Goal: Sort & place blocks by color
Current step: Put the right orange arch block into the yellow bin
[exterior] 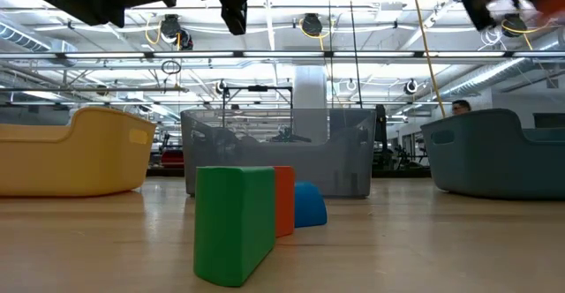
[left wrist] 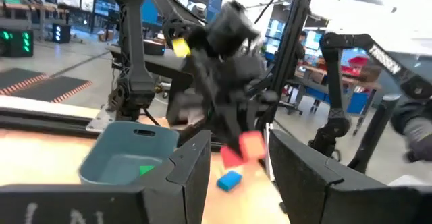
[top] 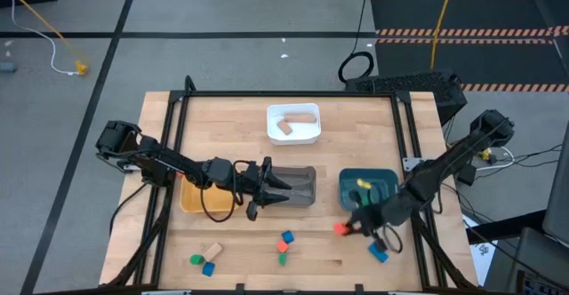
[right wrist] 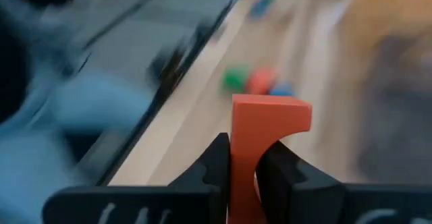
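My right gripper (top: 348, 227) is shut on a red-orange block (top: 340, 229), just off the near left corner of the teal tray (top: 384, 178). The tray holds a green block (left wrist: 146, 171). My left gripper (top: 283, 191) hangs open, with nothing in it, over the grey tray (top: 302, 187). Blue, red-orange and green blocks (top: 284, 246) lie together near the table's front edge. A single blue block (top: 379, 253) lies on the table to the right of them. Green, tan and blue blocks (top: 206, 259) lie at the near left. My right gripper pinches the red-orange block between its two fingers by two opposite faces (right wrist: 244, 158). The notched end (right wrist: 270, 113) of the block sticks out past the fingertips. The fingers slant down toward the table's left. The block is lifted clear of the table.
A white tray (top: 293, 135) with tan blocks stands at the far middle. A yellow tray (top: 189, 199) stands left of the grey one. A black frame borders the table's far edge and sides. Bare wood lies between the trays and the near blocks.
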